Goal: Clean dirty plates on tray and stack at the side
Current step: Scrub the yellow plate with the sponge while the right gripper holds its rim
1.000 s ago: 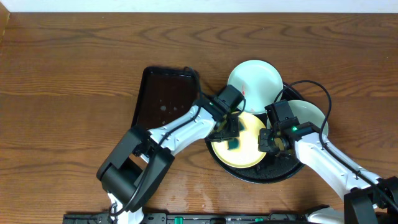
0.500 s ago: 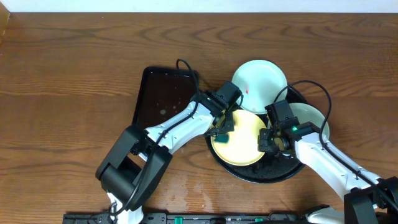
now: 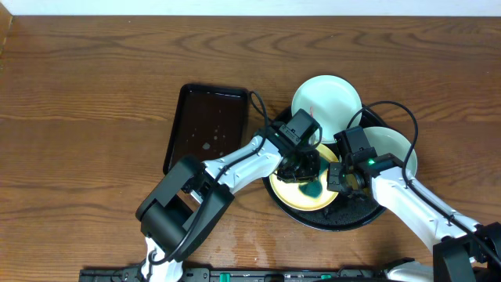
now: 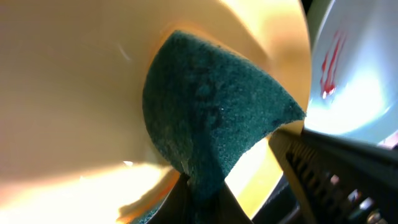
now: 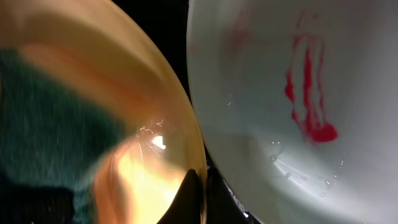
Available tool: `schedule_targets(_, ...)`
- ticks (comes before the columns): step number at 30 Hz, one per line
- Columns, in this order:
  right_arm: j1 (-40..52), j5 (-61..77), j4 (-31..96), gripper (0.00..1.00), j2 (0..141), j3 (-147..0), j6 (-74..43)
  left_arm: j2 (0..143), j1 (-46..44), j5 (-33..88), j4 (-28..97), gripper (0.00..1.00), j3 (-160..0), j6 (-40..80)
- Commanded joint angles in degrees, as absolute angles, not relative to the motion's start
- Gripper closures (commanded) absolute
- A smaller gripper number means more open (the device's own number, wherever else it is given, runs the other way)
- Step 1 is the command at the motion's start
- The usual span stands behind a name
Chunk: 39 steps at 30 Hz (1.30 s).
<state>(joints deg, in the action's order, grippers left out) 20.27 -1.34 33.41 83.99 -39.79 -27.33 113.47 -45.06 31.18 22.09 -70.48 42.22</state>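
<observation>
Three plates: yellow plate [image 3: 288, 190] sits on the tray [image 3: 337, 221]; far white plate [image 3: 326, 95], smeared red, at its far edge; right white plate [image 3: 389, 145] at its right.
Left gripper [image 3: 304, 174]: clamped on green sponge [image 4: 211, 124], pressed onto the yellow plate.
Right gripper [image 3: 337, 178]: pinched tight on the yellow plate's right rim.
Counter [image 3: 94, 94]: rectangular black tray [image 3: 205, 125] at left.

A brown wooden bench [image 3: 94, 94] with strong grain fills the view. Just off its centre, toward nine o'clock, lies a small rectangular black tray [image 3: 205, 125], its long sides running twelve to six o'clock, with a few pale droplets [image 3: 206, 141] on its floor. Toward four o'clock of centre is a dark green scouring sponge [image 3: 311, 189]; up close it is rough-textured and folded to a point [image 4: 211, 118]. A black rail [image 3: 235, 276] lines the six o'clock edge.
</observation>
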Motion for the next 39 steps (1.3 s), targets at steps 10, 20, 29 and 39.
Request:
schedule_targets(10,21.1,-1.4,33.6,0.99,84.2,-39.7,-26.0,115.3,-34.7,14.9,42.2,0.93,-71.6,42.1)
schedule_targets(20,21.1,-1.4,33.6,0.99,84.2,-39.7,-26.0,114.8,-34.3,16.1,38.3,0.93,-72.4,42.1)
schedule_targets(29,21.1,-1.4,33.6,0.99,84.2,-39.7,-26.0,115.8,-43.9,33.9,30.4,0.92,-72.2,44.5)
schedule_targets(39,21.1,-1.4,33.6,0.99,84.2,-39.7,-26.1,115.8,-46.7,33.5,30.6,0.92,-72.2,43.8)
